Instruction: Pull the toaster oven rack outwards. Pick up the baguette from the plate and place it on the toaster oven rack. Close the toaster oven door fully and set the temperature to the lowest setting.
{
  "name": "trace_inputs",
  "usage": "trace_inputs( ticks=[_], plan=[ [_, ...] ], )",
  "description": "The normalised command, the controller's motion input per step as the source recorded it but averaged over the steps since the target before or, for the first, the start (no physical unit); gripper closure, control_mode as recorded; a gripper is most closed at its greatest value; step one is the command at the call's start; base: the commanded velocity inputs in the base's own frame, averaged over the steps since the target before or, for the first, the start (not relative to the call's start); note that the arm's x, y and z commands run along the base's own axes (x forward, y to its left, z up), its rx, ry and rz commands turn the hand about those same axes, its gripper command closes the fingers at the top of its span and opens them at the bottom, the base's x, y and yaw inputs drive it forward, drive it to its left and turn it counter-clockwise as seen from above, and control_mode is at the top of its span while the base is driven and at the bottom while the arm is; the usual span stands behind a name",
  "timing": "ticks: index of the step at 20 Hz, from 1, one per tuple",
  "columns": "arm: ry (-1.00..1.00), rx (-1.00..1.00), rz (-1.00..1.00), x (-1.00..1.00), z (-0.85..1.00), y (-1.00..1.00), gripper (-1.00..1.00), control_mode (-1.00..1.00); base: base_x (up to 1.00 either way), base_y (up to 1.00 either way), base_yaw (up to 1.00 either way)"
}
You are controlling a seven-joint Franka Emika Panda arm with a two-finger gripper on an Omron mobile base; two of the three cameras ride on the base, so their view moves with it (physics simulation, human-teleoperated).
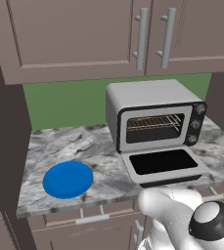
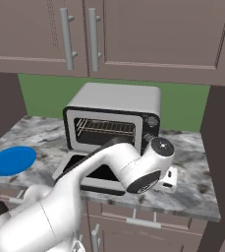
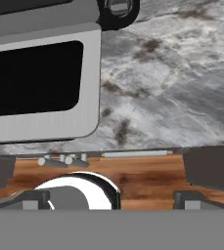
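Marble counter (image 1: 79,146): I see toaster oven door (image 1: 165,166) flat open to near edge, blue plate (image 1: 68,179) left; fingers (image 3: 35,199) spread.

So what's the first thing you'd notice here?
Probably the silver toaster oven at the back of the marble counter, its door dropped flat open and the wire rack showing inside. Next, the bright blue plate to its left, with nothing on it.

Toaster oven (image 2: 115,101) stands open, blue plate (image 2: 12,160) at its left.
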Motion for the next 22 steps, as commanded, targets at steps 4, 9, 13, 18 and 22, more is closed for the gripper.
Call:
trace_inputs(
  ticks=[4, 9, 13, 18, 22],
  plan=[
    [-0.19, 0.01, 0.1, 0.0, -0.06, 0.0, -1.0, -1.0, 0.0, 0.0, 0.0],
    [-0.32, 0.0, 0.15, -0.16, -0.37, 0.0, -1.0, -1.0, 0.0, 0.0, 0.0],
    [-0.15, 0.0, 0.18, -0.14, -0.57, 0.21, -1.0, -1.0, 0.0, 0.0, 0.0],
    [-0.12, 0.0, 0.12, 0.0, -0.33, 0.09, -1.0, -1.0, 0.0, 0.0, 0.0],
    [-0.19, 0.04, 0.05, 0.22, -0.37, 0.0, -1.0, -1.0, 0.0, 0.0, 0.0]
  ],
)
